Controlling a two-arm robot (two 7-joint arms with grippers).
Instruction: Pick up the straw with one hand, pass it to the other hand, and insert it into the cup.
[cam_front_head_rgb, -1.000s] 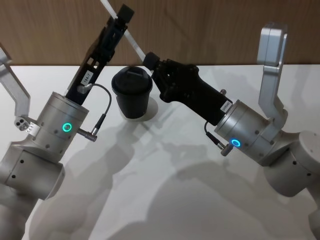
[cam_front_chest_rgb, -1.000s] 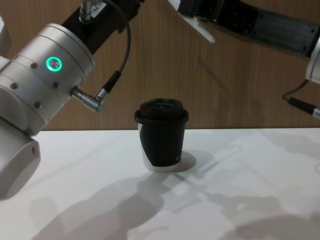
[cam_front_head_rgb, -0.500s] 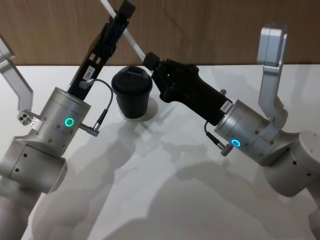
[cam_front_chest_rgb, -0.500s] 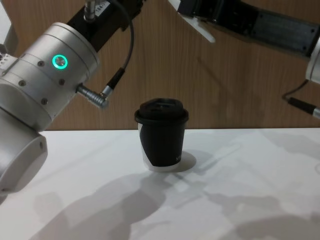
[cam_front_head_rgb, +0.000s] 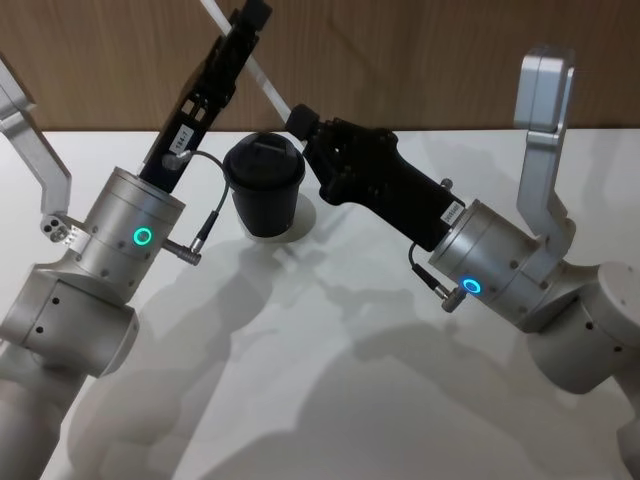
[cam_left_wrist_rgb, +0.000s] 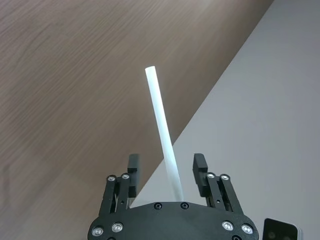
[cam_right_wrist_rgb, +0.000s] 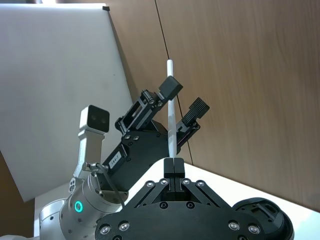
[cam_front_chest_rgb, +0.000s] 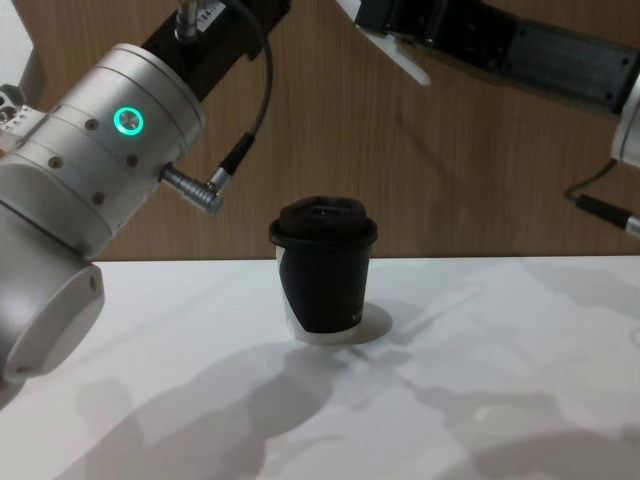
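Our right end effector (cam_right_wrist_rgb: 174, 161) had its fingers pressed together near the lower end of the straw (cam_left_wrist_rgb: 161, 120), pinching it. The left end effector (cam_left_wrist_rgb: 166, 165) stood spread, one finger on each side of the straw and not touching it as far as we could see. The straw hung tilted in the air above and behind the cup (cam_front_head_rgb: 264, 185), which sat lidded on the worktop (cam_front_head_rgb: 350, 400). We judged the risk to lie in the handover: if the right let go before the left closed, the straw would drop, and a skewed grip would leave it badly aimed for the lid. Both arms reached up and forward, converging over the cup.
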